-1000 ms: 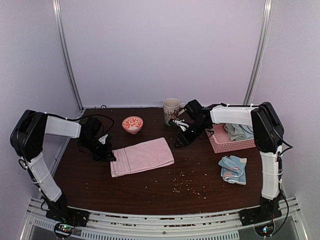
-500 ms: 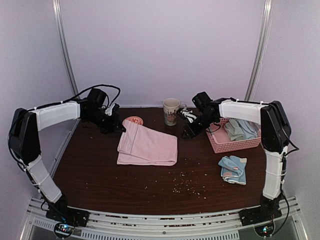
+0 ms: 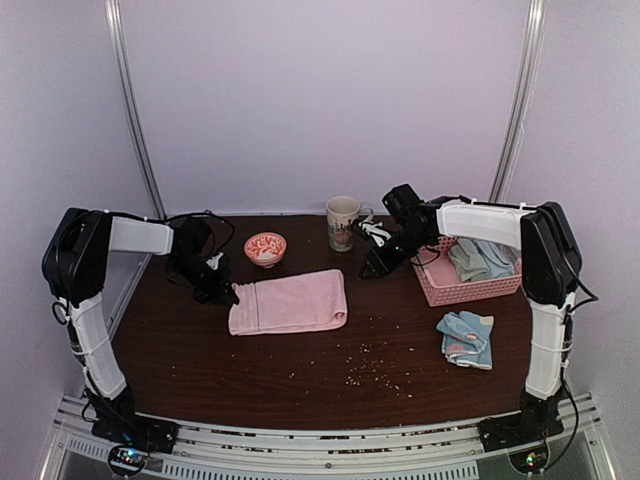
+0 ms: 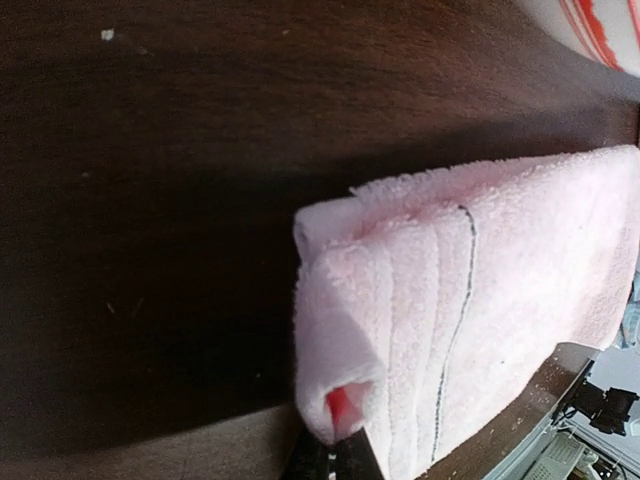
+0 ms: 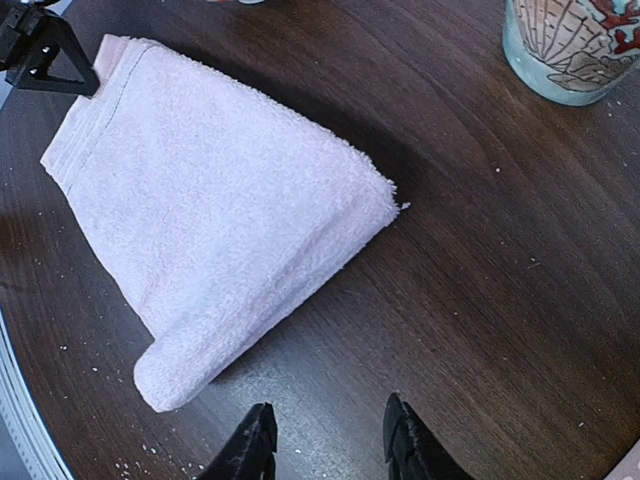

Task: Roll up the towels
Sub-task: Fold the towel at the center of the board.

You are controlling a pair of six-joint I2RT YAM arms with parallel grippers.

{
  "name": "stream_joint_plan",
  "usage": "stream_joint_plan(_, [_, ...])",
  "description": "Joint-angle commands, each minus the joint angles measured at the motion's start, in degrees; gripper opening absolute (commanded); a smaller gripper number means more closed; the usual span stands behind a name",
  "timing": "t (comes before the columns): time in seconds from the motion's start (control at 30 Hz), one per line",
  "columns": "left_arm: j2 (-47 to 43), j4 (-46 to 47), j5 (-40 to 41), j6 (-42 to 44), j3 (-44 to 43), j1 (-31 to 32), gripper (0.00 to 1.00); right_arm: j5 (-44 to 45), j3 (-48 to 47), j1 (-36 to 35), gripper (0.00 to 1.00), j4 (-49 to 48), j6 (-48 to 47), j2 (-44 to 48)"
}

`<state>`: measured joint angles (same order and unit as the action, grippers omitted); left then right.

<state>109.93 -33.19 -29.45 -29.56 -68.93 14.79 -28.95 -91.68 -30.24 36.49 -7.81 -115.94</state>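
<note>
Even soft light, faint shadows, left wrist close-up slightly blurred

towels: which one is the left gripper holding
The pink towel, pinched at its left end by the left gripper. The blue patched towel lies untouched at the right, and the other towels sit in the basket.

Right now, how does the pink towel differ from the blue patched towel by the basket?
The pink towel is clearly larger than the blue patched towel. The pink towel is plain and folded flat; the blue patched towel is bunched and uneven. The left gripper pinches the pink towel's left corner, while no gripper touches the blue patched towel. Both lie on the table, neither rolled up yet.
</note>
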Motion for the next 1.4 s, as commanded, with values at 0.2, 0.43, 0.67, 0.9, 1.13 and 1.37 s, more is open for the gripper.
stream_joint_plan(0.2, [-5.22,2.25,-7.09,-2.25,-5.85,1.12,0.0,-1.88,-3.05,-3.2,0.39,3.08,-2.1,-2.08])
stream_joint_plan(0.43, [-4.59,6.8,-13.65,-11.06,-20.0,8.11,0.0,-1.34,-3.3,2.81,0.39,2.21,-1.25,0.7])
stream_joint_plan(0.67, [2.55,13.69,-19.06,-19.01,-30.93,16.84,0.0,-0.45,-2.62,8.07,0.39,2.06,-1.23,3.46])
stream_joint_plan(0.9, [1.02,19.7,-21.11,-23.38,-27.09,18.09,0.0,-2.81,0.26,8.05,0.39,1.02,-1.56,4.87])
stream_joint_plan(1.13, [1.39,27.18,-20.59,-27.85,-22.8,19.76,0.0,-13.03,0.76,7.83,0.41,2.53,-0.59,6.57])
stream_joint_plan(1.37, [5.66,34.92,-17.69,-32.3,-23.26,23.52,0.0,-29.32,8.39,6.95,0.56,-12.02,17.06,13.16])
